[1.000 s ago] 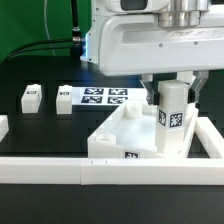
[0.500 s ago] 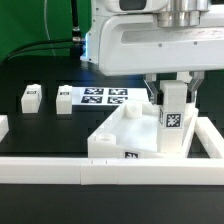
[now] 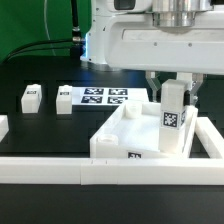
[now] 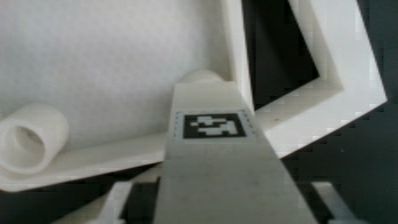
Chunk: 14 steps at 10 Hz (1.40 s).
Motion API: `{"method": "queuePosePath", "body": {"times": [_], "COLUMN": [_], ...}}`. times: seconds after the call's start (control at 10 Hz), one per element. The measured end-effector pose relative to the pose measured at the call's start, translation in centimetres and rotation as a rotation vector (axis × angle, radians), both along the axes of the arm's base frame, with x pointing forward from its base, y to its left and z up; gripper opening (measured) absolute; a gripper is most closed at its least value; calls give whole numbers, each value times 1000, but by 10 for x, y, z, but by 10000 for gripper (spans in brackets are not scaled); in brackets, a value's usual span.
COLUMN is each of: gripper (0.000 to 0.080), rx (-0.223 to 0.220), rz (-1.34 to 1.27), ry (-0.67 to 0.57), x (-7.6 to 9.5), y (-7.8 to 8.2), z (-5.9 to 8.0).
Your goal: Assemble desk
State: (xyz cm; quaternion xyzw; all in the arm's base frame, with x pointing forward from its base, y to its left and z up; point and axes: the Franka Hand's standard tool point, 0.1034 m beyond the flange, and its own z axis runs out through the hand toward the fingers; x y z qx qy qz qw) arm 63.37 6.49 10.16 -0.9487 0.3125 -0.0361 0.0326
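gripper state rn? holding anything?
Gripper: closed on the short square white plastic leg, held upright at a corner of the white tray-like tabletop.

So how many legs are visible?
4: first leg at the exterior view's left, second leg beside the marker board, third leg in the gripper at the tabletop, fourth leg standing behind it. Others may be hidden.

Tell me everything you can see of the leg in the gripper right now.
The leg is a short, square white post, plastic by its look, with a black-and-white tag on the side facing the exterior camera. It stands upright, clamped between the fingers of the gripper, with its lower end at the tabletop corner on the exterior view's right. I cannot tell whether it is seated.
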Motion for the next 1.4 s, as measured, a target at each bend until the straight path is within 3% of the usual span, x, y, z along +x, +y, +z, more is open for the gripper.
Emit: {"method": "queuePosePath", "body": {"times": [0.3,0.6,0.7,0.8,0.9,1.1,1.4], "gripper": [307,316,537,537,629,645,649], "rx": [-21,-33,-33,-34,-38,-43,-55], "rz": [-261,-310,-307,-261,-163,69,224], "ry": [27,49,48,44,35,17,9], "x": [-6,-10,-10,-9,-8,-11,-15], "y": [-9,-15,-14,-9,-3,0,-2], "z": [1,1,1,4,10,22,22]}}
